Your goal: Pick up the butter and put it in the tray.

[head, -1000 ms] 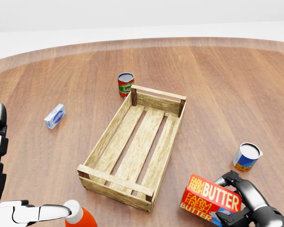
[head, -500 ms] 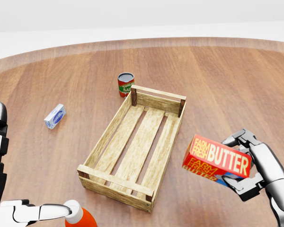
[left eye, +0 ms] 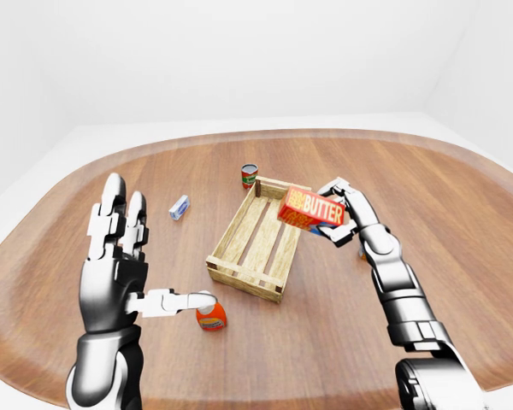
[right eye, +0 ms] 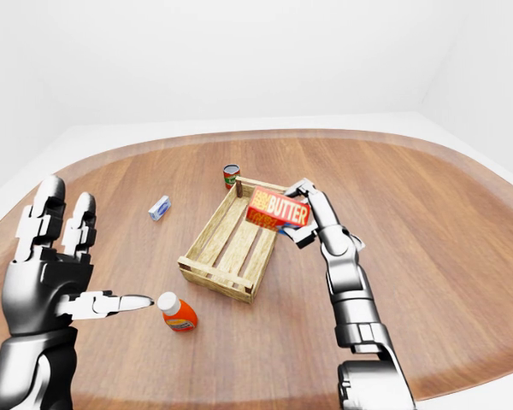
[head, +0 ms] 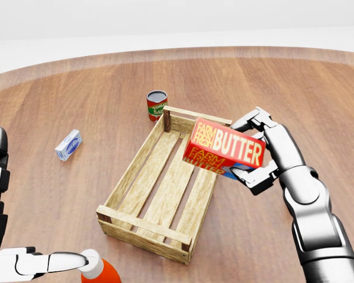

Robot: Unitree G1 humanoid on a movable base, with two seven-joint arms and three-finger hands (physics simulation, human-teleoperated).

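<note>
1. The right hand [head: 256,150] has its fingers clamped round the butter [head: 225,148], which hangs in the air over the right rail of the tray [head: 130,174], just left of the palm.
2. I'd carry it a little further left, level the box over the slats, lower it, then let go.
3. The left hand [left eye: 120,256], well apart, is spread flat and holds nothing.
4. The eye views show that whole hand beside an orange bottle [right eye: 177,313]; the head view crops both.

Round wooden table [head: 318,88], slatted tray [head: 165,188], red can [head: 156,105], small white-blue box [head: 68,145], orange bottle [right eye: 178,314]
</note>
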